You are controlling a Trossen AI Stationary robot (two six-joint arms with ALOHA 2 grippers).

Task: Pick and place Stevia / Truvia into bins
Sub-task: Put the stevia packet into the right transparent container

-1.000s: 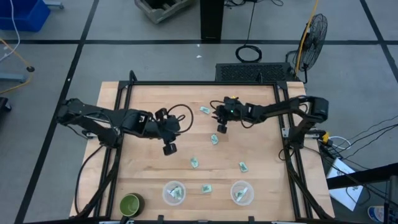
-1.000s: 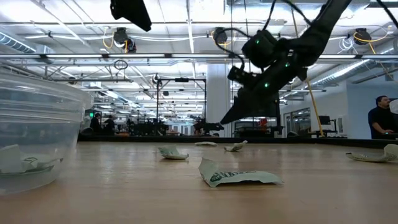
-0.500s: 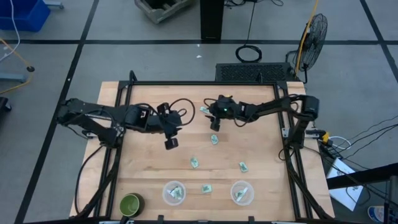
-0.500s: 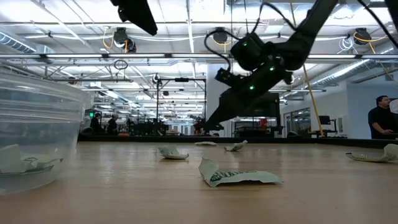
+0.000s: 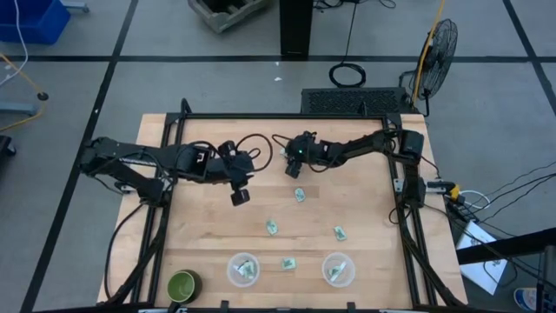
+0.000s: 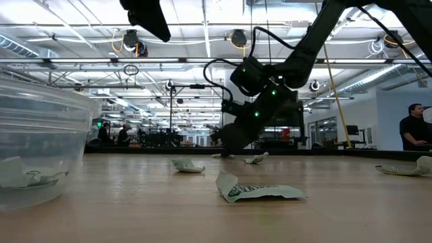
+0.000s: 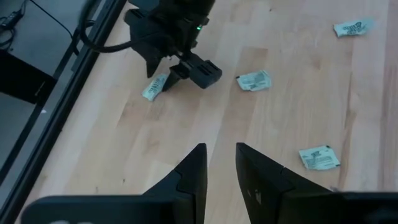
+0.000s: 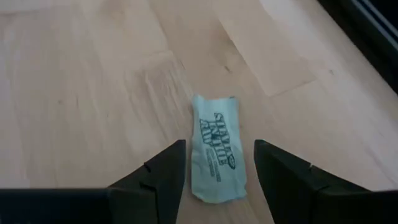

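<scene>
Pale green Stevia packets lie flat on the wooden table: one [image 8: 217,146] sits between the open fingers of my right gripper [image 8: 219,143], which is down near the table's far middle [image 5: 292,171]. I cannot tell whether the fingers touch it. Loose packets lie at mid-table [image 5: 300,195], [image 5: 272,228], [image 5: 339,233] and between the bins [image 5: 287,263]. Two translucent bins [image 5: 244,269] [image 5: 338,269] stand near the near edge, each with packets inside. My left gripper [image 5: 239,196] hovers left of centre, fingers [image 7: 193,174] narrowly apart and holding nothing.
A round green cup [image 5: 182,284] stands at the near left corner. A black metal frame [image 5: 174,139] borders the table. A person [image 6: 413,128] stands far off in the room behind the table.
My right gripper has moved toward the table's left and far edge and come down close to the table, over a packet. My left gripper has drifted slightly toward the far edge. The packets have stayed where they were.
</scene>
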